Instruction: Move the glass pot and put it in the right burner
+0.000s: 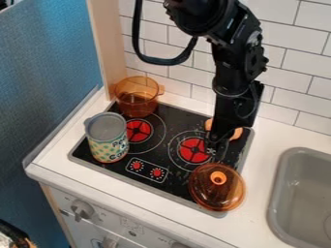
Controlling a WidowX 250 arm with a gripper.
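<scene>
We had the pot [136, 105] at the stove's [174, 185] back left corner, lidless, perhaps to leave its rim free for gripping. The lid [216, 193] lay at the stove's front right (out of the way, we judged). Our gripper [215, 144] hung over the stove's right side, clear of the pot; how far open it was, or whether it held anything, we couldn't tell.

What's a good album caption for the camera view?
Black robot arm above toy stove, amber pot, lid and can.

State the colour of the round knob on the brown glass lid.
The knob is orange, best seen in the camera view.
</scene>
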